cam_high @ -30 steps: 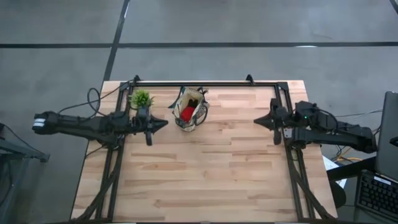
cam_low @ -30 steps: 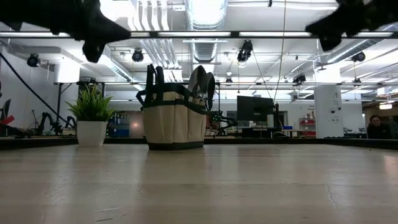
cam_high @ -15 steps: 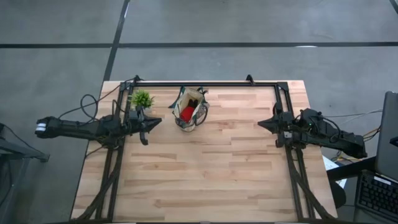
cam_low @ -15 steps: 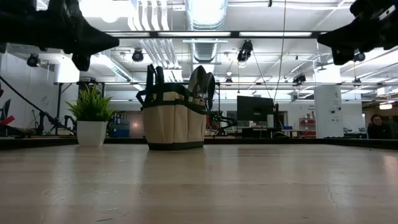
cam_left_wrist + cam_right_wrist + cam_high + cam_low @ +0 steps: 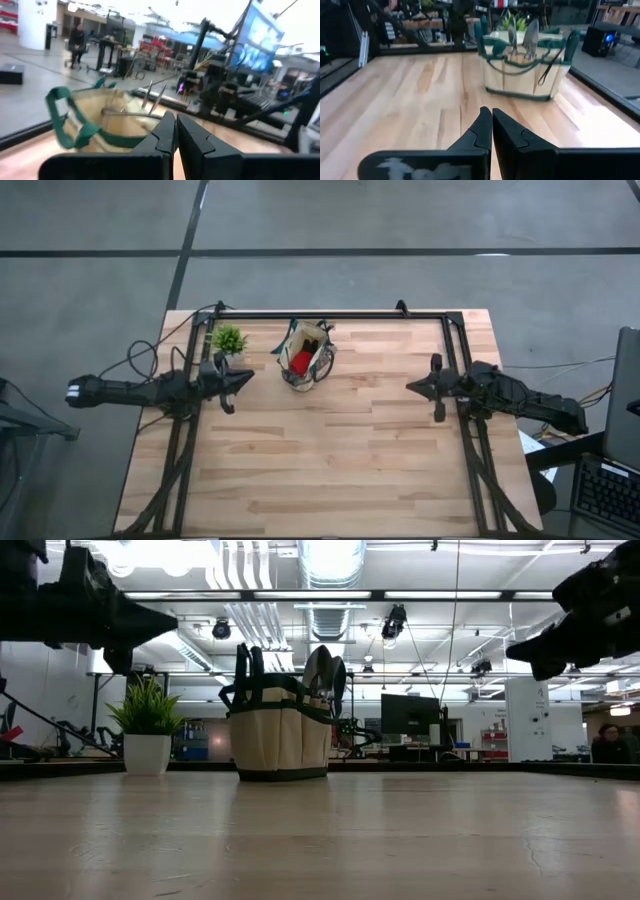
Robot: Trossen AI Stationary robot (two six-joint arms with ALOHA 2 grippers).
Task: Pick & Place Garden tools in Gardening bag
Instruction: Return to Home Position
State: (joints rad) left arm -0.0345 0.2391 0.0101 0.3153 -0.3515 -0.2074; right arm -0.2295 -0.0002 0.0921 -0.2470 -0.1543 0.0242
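The beige gardening bag (image 5: 306,357) with dark green trim stands upright on its base at the table's far middle; it also shows in the low view (image 5: 278,736). Two metal trowel blades (image 5: 324,671) stick up out of it, and a red item (image 5: 301,362) lies inside. My left gripper (image 5: 250,377) is shut and empty, left of the bag and above the table. My right gripper (image 5: 410,386) is shut and empty at the table's right. The bag shows past each gripper's fingers in the left wrist view (image 5: 107,120) and the right wrist view (image 5: 525,75).
A small green potted plant (image 5: 227,339) stands at the far left, close to my left gripper. A black frame rail (image 5: 330,314) runs along the table's far edge. Bare wood (image 5: 330,450) fills the middle and near part.
My left gripper has drawn back toward the table's left edge, away from the bag. My right gripper has dropped lower and stayed about as far from the table's middle. The bag and the plant have stayed still.
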